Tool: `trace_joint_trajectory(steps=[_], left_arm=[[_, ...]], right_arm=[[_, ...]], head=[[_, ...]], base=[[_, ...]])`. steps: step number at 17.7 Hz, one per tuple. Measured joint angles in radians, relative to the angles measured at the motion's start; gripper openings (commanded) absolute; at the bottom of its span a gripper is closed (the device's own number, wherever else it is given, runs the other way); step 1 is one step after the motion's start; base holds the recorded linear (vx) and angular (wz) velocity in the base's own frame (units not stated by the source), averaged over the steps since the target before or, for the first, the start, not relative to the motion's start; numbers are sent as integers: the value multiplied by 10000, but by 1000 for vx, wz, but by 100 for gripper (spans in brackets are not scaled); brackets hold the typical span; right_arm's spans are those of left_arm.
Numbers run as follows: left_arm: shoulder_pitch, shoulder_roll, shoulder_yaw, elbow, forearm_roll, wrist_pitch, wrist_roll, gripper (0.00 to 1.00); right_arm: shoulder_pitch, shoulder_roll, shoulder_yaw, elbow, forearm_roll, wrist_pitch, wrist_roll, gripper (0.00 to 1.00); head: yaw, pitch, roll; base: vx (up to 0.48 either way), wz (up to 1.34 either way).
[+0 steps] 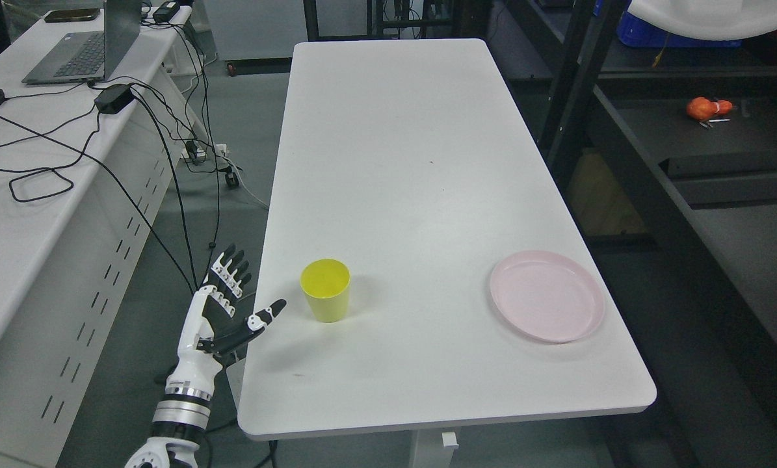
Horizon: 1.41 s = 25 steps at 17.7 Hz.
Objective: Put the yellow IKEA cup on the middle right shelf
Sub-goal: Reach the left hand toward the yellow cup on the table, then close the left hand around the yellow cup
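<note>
A yellow cup (326, 290) stands upright and empty on the white table (414, 162), near its front left corner. My left hand (238, 302) hovers just off the table's left edge, to the left of the cup and apart from it. Its fingers (231, 270) are stretched out and its thumb points toward the cup; it holds nothing. The right arm does not show. A dark metal shelf rack (700, 156) stands along the table's right side.
A pink plate (547, 296) lies near the table's front right edge. An orange object (708, 108) rests on one shelf level. A second desk (30, 195) at the left carries a laptop (82, 45) and trailing cables (167, 143).
</note>
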Motion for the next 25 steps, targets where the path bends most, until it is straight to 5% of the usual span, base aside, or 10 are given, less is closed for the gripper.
trace_joint_trajectory(steps=[25], left_arm=[[-2314, 0, -1591, 2579, 76, 1222, -202, 98]], right_arm=[[1, 0, 0, 0, 0, -1, 32, 99]], head=[[0, 0, 0]], base=[[1, 1]])
